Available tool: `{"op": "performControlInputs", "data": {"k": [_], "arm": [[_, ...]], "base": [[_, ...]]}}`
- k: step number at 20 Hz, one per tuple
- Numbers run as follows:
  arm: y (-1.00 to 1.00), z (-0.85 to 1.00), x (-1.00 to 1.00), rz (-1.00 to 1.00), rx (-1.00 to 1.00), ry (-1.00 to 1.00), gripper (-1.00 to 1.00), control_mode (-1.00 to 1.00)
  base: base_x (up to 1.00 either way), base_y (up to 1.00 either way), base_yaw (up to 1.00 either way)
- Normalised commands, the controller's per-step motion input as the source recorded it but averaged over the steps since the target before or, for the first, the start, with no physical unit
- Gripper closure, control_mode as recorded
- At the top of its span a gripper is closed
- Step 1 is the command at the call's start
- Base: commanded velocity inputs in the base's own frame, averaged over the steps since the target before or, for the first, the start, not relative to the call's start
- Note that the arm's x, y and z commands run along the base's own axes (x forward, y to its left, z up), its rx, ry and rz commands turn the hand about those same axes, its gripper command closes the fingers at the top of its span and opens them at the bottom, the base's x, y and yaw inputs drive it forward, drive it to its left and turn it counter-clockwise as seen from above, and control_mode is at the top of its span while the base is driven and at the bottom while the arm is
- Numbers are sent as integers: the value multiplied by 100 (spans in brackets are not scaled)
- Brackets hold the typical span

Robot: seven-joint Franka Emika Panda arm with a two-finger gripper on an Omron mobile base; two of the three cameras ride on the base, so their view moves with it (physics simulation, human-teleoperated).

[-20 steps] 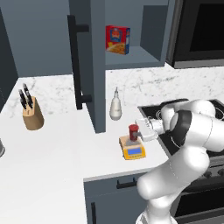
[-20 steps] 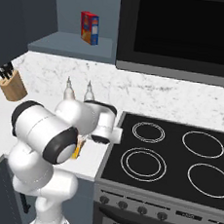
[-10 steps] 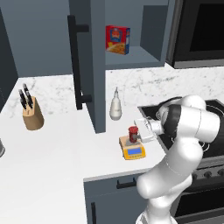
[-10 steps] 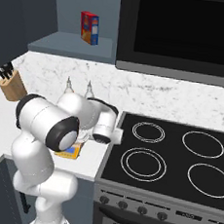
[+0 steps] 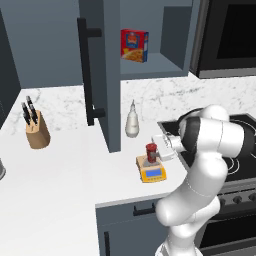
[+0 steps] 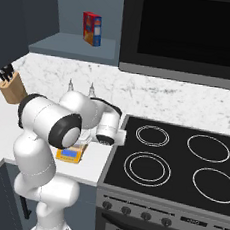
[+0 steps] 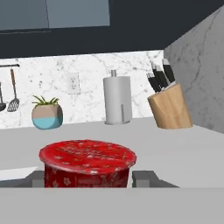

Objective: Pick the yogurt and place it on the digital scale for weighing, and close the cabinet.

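Take the scale (image 5: 152, 171) as your landmark; it lies on the white counter (image 5: 60, 190), close to the front edge and just left of the stove (image 6: 181, 169).

Far to the left of the scale you see the knife block (image 5: 37, 131), standing near the back wall. Between the block and the scale, but higher, the cabinet (image 5: 150, 37) door (image 5: 97, 75) stands open, with its black bar handle (image 5: 87, 72) facing you. On the cabinet shelf, above and behind the scale, a red-and-blue box (image 5: 134, 45) stands upright. Just behind the scale stands a white bottle (image 5: 132, 121).

The yogurt (image 5: 151, 152) stands upright on the scale plate. In the hand view you look at the yogurt (image 7: 87, 168) from very near, and the two dark fingertips (image 7: 146, 178) stand on both sides of it.

The gripper (image 5: 161, 150) is just right of the yogurt, at the same height. You can see small gaps between the cup and each fingertip, so the jaws look slightly opened and do not seem to press the cup, but I cannot tell this for sure.

Right of the scale, the white arm (image 5: 210, 145) bends over the stove.
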Motion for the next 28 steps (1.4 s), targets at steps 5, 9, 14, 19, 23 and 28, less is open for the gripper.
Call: {"op": "performControlInputs", "data": {"k": [5,9,14,19,23,28], "arm": [[0,-11,0,1,0,-3,-100,-100],[0,0,0,0,0,-1,-100,-100],[-3,0,-9,0,0,-1,-100,-100],[0,1,-23,0,0,-5,-100,-100],[0,0,-2,0,0,-1,-100,-100],[-5,0,2,0,0,0,-100,-100]], "base": [[0,0,0],[0,0,0],[0,0,0],[0,0,0],[0,0,0],[0,0,0]]}}
